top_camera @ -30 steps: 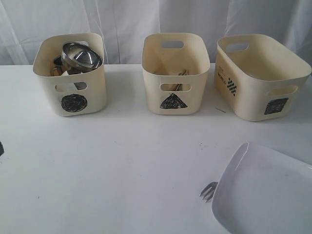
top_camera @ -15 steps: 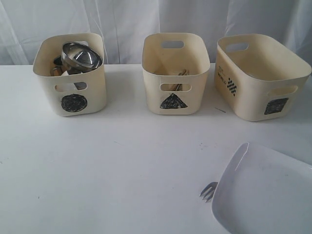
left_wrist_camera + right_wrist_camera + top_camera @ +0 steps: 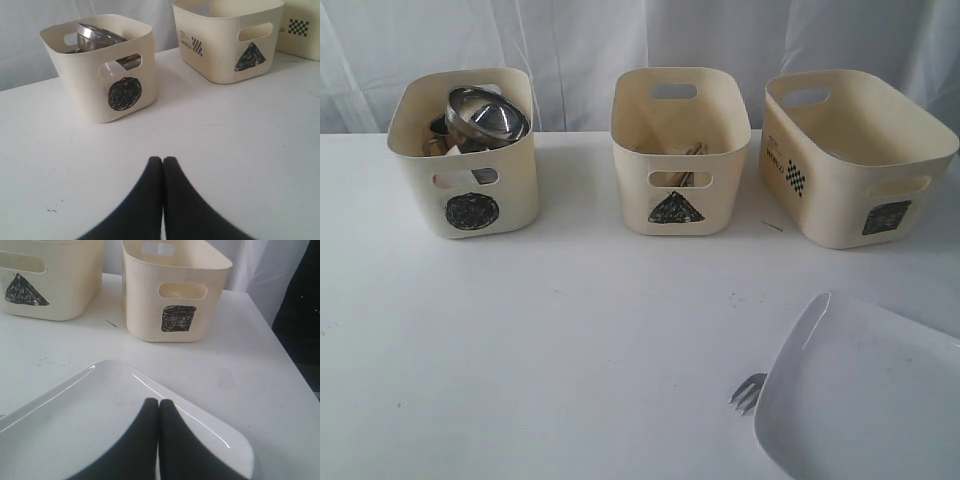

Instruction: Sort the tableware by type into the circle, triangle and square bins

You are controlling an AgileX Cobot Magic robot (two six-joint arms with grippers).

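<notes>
Three cream bins stand in a row at the back of the white counter point(image 3: 540, 340), and the triangle bin point(image 3: 640, 205) in the middle serves as the landmark. The circle bin point(image 3: 510, 205) stands to the left of the triangle bin, well apart from it, and is filled above its rim with steel pieces, a steel bowl point(image 3: 488, 115) tilted on top. The square bin point(image 3: 830, 195) stands to the right of the triangle bin, near it but not touching, turned a little at an angle, and what shows of its inside is bare. Inside the triangle bin a few thin handles point(image 3: 692, 152) lean against the wall, too small to tell apart. The plate point(image 3: 865, 400), white and squarish, lies flat on the counter nearer the camera than the triangle bin and to its right, well apart from it. The fork point(image 3: 748, 392) lies in front of the triangle bin and slightly to its right; only its tines show, at the plate's left rim. The left end effector point(image 3: 163, 162) has its fingers pressed together on nothing, over bare counter on the circle bin's side of the triangle bin. The right end effector point(image 3: 158, 404) also has its fingers together with nothing between them, above the plate; it does not touch the plate
</notes>
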